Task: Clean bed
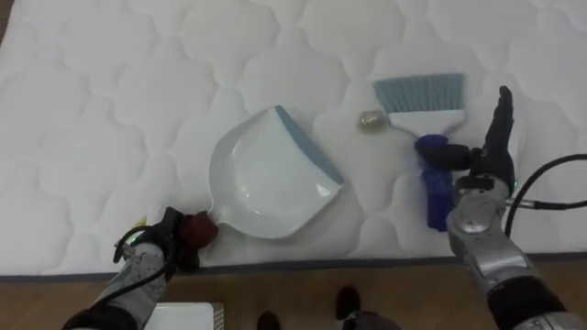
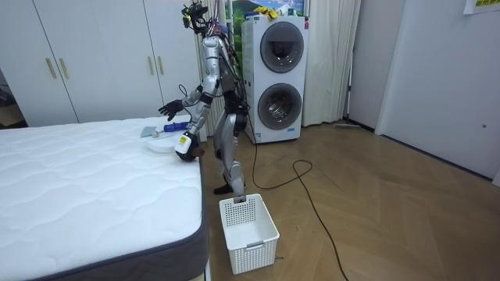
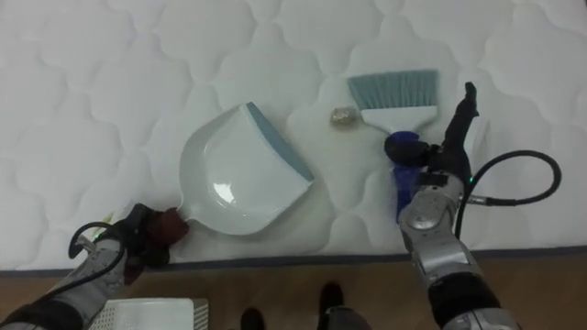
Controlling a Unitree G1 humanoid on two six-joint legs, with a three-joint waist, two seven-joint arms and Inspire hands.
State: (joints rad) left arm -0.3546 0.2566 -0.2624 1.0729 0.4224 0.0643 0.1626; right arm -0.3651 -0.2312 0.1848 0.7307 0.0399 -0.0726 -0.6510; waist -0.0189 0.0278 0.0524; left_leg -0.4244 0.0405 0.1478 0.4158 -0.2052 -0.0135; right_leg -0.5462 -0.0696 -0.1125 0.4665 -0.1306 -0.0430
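Observation:
A white dustpan (image 1: 271, 174) with a blue-grey lip lies on the quilted white mattress (image 1: 101, 110), near its front edge. My left hand (image 1: 158, 243) is shut on its dark red handle (image 1: 199, 228). To the right lies a hand brush (image 1: 424, 103) with pale blue bristles and a blue handle (image 1: 437, 194) pointing toward me. A small crumpled scrap (image 1: 371, 120) rests just left of the bristles. My right hand (image 1: 492, 147) is open, fingers straight and pointing away, beside the brush handle on its right, the thumb reaching toward it.
A white slatted basket (image 2: 248, 231) stands on the wooden floor by my feet, its corner also visible below the mattress edge (image 1: 188, 317). I stand at the bed's side. Stacked washing machines (image 2: 277, 78) are behind me, and a cable (image 2: 308, 195) trails over the floor.

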